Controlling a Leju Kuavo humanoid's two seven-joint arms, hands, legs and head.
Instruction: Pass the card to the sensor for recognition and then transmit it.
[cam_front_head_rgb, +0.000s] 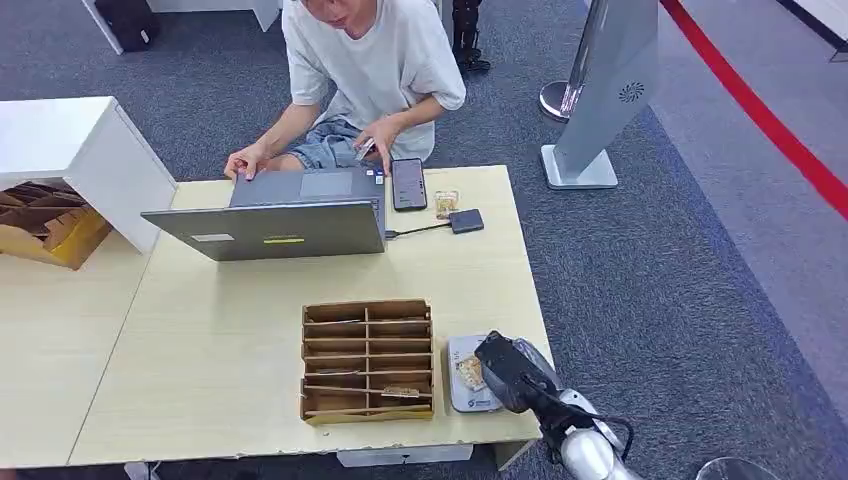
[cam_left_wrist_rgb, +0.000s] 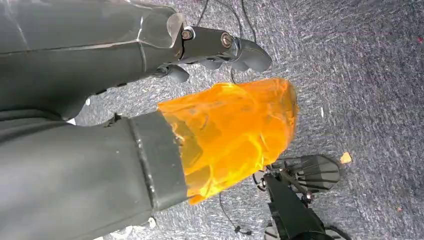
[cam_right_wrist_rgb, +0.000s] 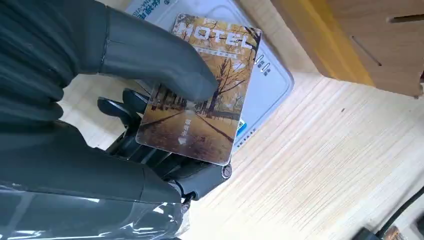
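Note:
My right hand (cam_front_head_rgb: 512, 372) is at the table's near right edge and pinches a hotel card (cam_right_wrist_rgb: 210, 95) printed with autumn trees between thumb and fingers. The card (cam_front_head_rgb: 469, 372) hovers flat just over the white card sensor (cam_front_head_rgb: 462, 400), a flat white reader (cam_right_wrist_rgb: 270, 87) lying on the wood right of the organizer. My left hand (cam_left_wrist_rgb: 220, 50) hangs beside my body over grey carpet, fingers curled in with nothing in them.
A wooden slotted card organizer (cam_front_head_rgb: 368, 360) stands left of the sensor. At the far side a person sits behind an open laptop (cam_front_head_rgb: 290, 215), with a phone (cam_front_head_rgb: 408, 184) and a small dark adapter (cam_front_head_rgb: 466, 221) nearby. A white cabinet (cam_front_head_rgb: 70, 150) stands at the left.

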